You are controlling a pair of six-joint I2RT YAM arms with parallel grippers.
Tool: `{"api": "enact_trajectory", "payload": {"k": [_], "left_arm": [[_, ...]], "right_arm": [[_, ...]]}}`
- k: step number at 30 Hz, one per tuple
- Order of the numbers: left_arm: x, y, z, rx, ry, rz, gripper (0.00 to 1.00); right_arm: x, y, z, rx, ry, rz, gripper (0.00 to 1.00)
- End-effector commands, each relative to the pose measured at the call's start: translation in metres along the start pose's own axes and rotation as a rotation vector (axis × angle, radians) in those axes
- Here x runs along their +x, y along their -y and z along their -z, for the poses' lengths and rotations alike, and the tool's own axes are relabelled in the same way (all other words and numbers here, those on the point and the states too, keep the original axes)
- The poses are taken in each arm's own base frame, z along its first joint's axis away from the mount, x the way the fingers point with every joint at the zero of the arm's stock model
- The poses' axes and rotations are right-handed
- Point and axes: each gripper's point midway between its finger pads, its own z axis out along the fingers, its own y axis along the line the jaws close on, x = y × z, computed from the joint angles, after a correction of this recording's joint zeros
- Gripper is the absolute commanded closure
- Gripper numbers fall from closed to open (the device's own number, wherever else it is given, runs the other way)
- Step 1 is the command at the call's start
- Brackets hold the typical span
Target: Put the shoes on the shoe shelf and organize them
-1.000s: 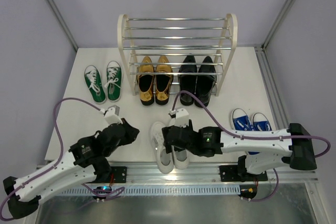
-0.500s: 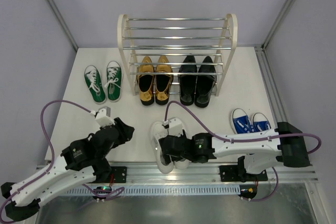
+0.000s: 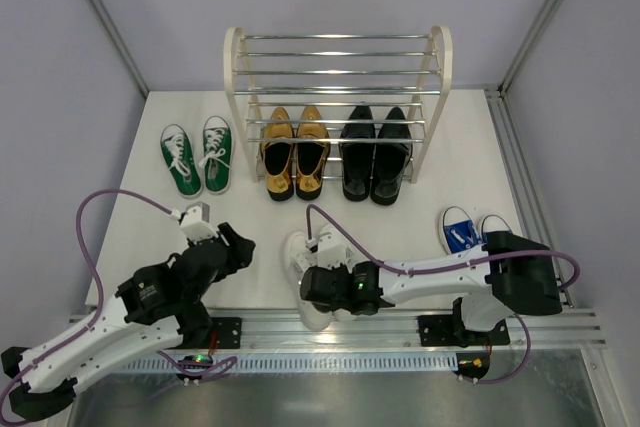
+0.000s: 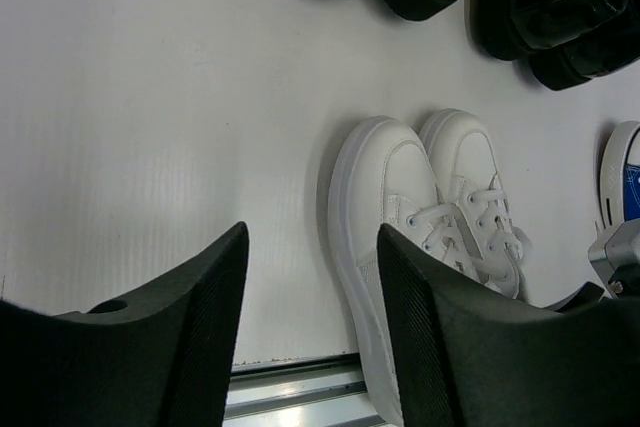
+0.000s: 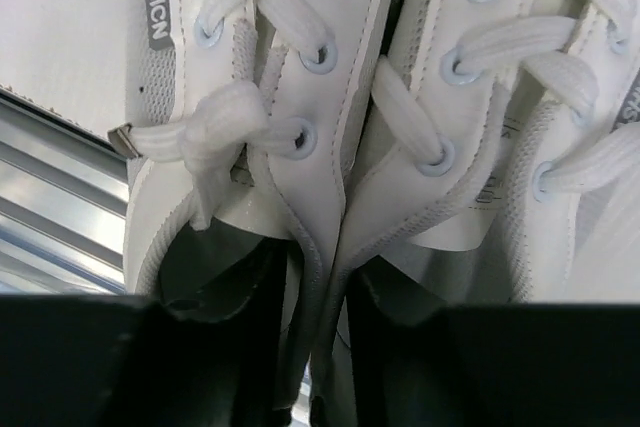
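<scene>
The white sneakers (image 3: 297,251) stand side by side at the table's near edge, toes toward the shoe shelf (image 3: 233,77). My right gripper (image 3: 331,290) is down on their heel ends. In the right wrist view one finger sits inside each sneaker (image 5: 300,97), and the right gripper (image 5: 320,317) is shut on the two inner collars, pressed together. My left gripper (image 3: 233,243) hovers left of the pair, open and holding nothing. Its wrist view shows the left gripper (image 4: 312,287) over bare table beside the white sneakers (image 4: 400,187).
Gold loafers (image 3: 295,152) and black dress shoes (image 3: 375,152) sit at the shelf's bottom, heels outward. Green sneakers (image 3: 197,157) lie left of the shelf. Blue sneakers (image 3: 465,230) lie at the right, partly under the right arm. A metal rail runs along the near edge.
The right gripper dropped onto the white sneakers' heel ends and its fingers closed on the inner collars. The left gripper drew back to the left and opened.
</scene>
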Motion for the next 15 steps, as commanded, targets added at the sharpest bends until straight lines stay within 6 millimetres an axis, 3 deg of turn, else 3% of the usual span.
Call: {"api": "enact_trajectory", "payload": {"k": [1,4,7,11,15], "left_arm": [[-0.015,0.003,0.005,-0.003,0.046,0.010,0.44],[-0.016,0.002,0.005,-0.005,0.051,0.013,0.40],[-0.018,0.000,0.007,-0.006,0.055,0.012,0.39],[-0.025,-0.002,0.011,-0.015,0.078,0.012,0.30],[-0.038,-0.003,0.019,-0.021,0.112,0.003,0.19]], "right_arm": [[-0.008,-0.009,-0.010,-0.014,0.039,-0.006,0.76],[-0.007,-0.001,-0.011,0.010,0.034,0.000,0.96],[-0.010,0.008,-0.001,0.040,0.039,0.016,0.96],[-0.037,0.017,0.031,0.047,0.118,0.035,0.96],[-0.080,0.019,0.084,-0.003,0.238,0.045,0.96]]}}
